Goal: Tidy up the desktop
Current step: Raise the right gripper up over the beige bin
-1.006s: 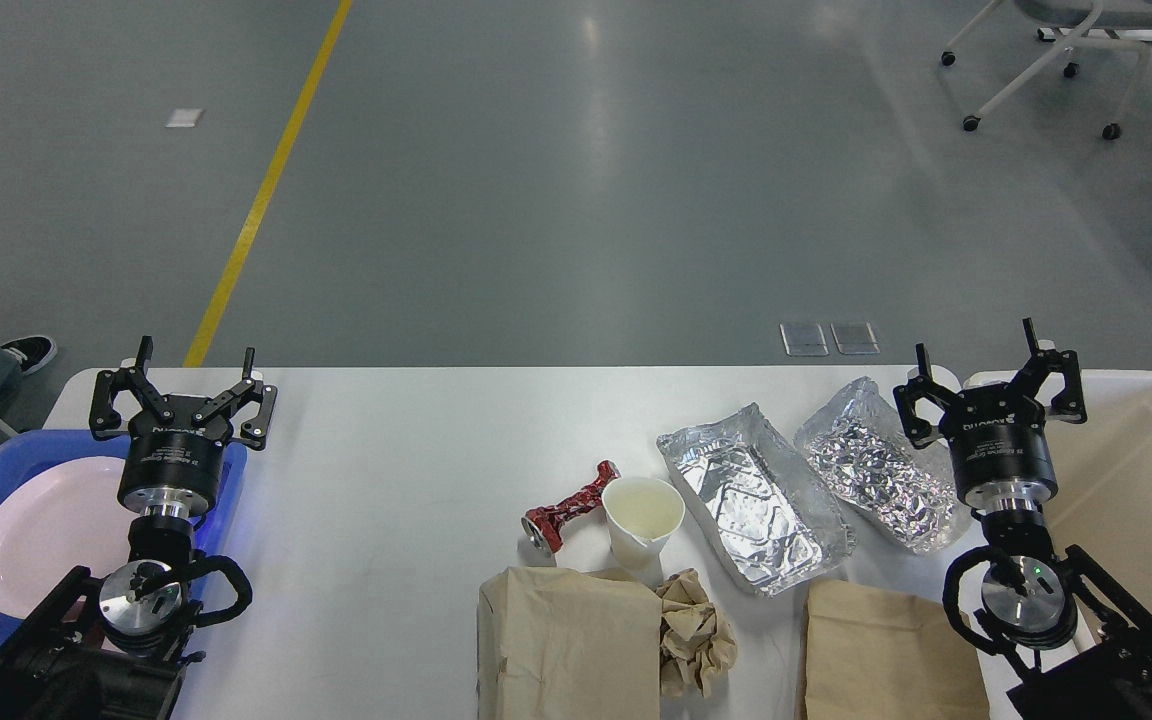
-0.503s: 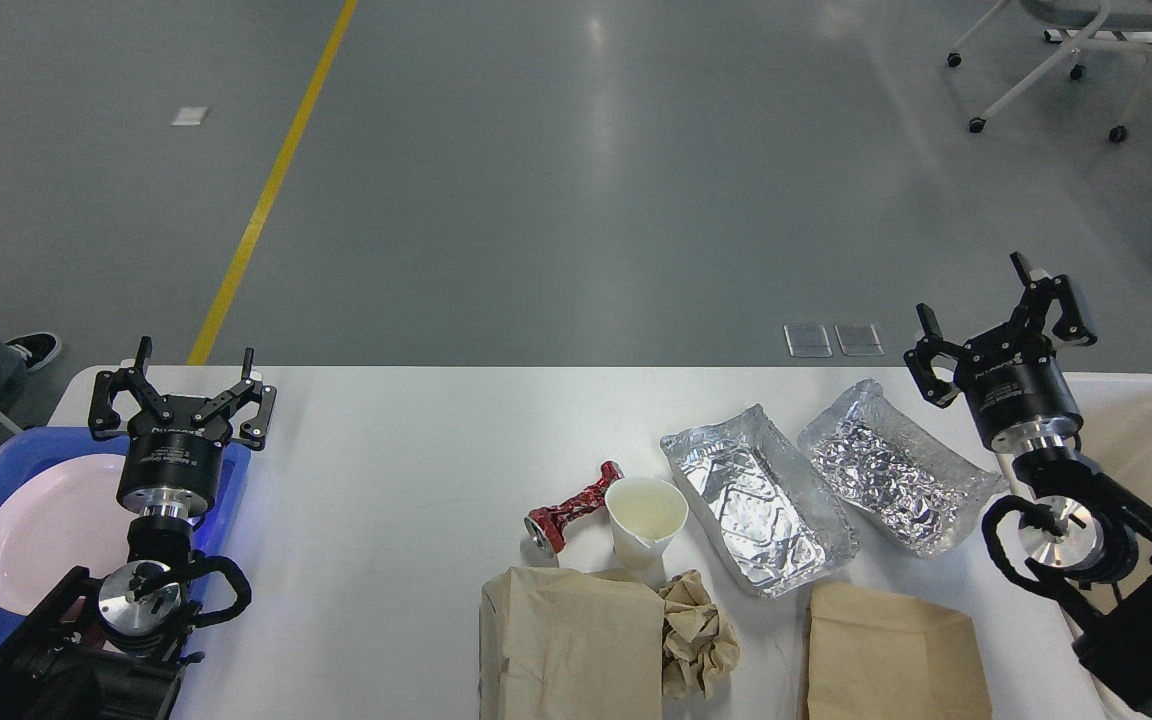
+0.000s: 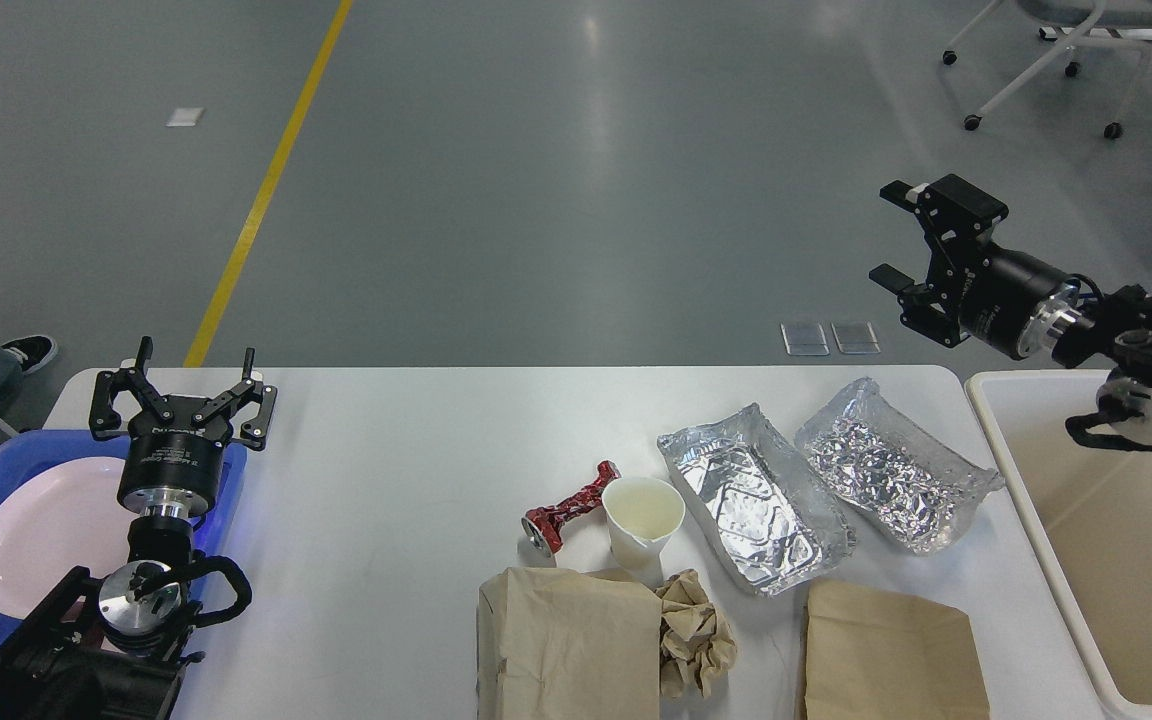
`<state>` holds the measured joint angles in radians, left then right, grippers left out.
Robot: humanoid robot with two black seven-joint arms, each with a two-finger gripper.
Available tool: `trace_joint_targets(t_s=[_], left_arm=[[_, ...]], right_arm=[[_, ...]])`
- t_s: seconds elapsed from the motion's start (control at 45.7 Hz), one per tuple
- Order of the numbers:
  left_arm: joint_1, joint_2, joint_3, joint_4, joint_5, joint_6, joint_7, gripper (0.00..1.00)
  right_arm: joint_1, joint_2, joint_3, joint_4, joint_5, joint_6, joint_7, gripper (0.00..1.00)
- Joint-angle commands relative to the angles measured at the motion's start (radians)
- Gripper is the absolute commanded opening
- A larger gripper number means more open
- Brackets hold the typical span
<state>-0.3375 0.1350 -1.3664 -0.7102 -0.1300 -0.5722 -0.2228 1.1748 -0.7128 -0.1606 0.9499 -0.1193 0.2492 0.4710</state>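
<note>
Both hands are spread and empty: left hand hovers over the bench's left edge, right hand raised beyond its far right corner, probably to clear the litter.

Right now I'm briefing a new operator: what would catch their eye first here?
Probably the two shiny foil bags side by side on the right half of the desktop, with a paper cup and a crushed red can just left of them. Next, the right gripper, raised high above the table's far right corner, jaws open and empty.
</note>
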Motion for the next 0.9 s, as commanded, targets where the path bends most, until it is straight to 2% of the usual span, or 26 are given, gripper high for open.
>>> trace_joint_targets(t_s=[0.0,0.088,0.219,0.306,0.416,0.438,0.481,0.569,0.591,0.635,0.678,0.722,0.875], left_arm=[[0.0,0.0,0.001,0.0,0.0,0.0,0.0,0.96],[0.0,0.0,0.0,0.0,0.0,0.0,0.0,0.96],[0.0,0.0,0.0,0.0,0.0,0.0,-0.001,0.96],[0.0,0.0,0.0,0.0,0.0,0.0,0.0,0.96],[0.0,0.0,0.0,0.0,0.0,0.0,-0.001,0.96],[0.0,0.0,0.0,0.0,0.0,0.0,-0.001,0.96],[0.0,0.0,0.0,0.0,0.0,0.0,0.0,0.96],[0.0,0.0,0.0,0.0,0.0,0.0,-0.001,0.96],[0.0,0.0,0.0,0.0,0.0,0.0,-0.001,0.96],[0.0,0.0,0.0,0.0,0.0,0.0,-0.001,0.96],[0.0,0.0,0.0,0.0,0.001,0.0,0.0,0.96],[0.0,0.0,0.0,0.0,0.001,0.0,-0.001,0.96],[0.0,0.0,0.0,0.0,0.0,0.0,-0.001,0.96]], right_arm=[[0.254,0.019,-0.356,0.024,-0.003,0.035,-0.002,1.0],[0.396,0.073,-0.558,0.039,0.003,0.091,0.0,1.0],[0.644,0.133,-0.83,0.141,0.024,0.306,0.0,1.0],[0.808,0.237,-1.005,0.194,0.033,0.418,-0.002,1.0],[0.927,0.325,-1.079,0.274,0.033,0.455,-0.037,1.0],[0.948,0.335,-1.08,0.297,0.032,0.458,-0.063,1.0],[0.996,0.352,-1.08,0.354,0.033,0.458,-0.161,1.0],[1.095,0.369,-1.067,0.473,0.085,0.444,-0.443,1.0],[1.121,0.377,-1.067,0.501,0.11,0.443,-0.504,1.0],[1.175,0.394,-1.067,0.539,0.164,0.447,-0.598,1.0],[1.218,0.404,-1.067,0.566,0.2,0.453,-0.647,1.0],[1.264,0.411,-1.068,0.595,0.222,0.458,-0.676,1.0],[1.425,0.42,-1.064,0.73,0.237,0.513,-0.749,1.0]])
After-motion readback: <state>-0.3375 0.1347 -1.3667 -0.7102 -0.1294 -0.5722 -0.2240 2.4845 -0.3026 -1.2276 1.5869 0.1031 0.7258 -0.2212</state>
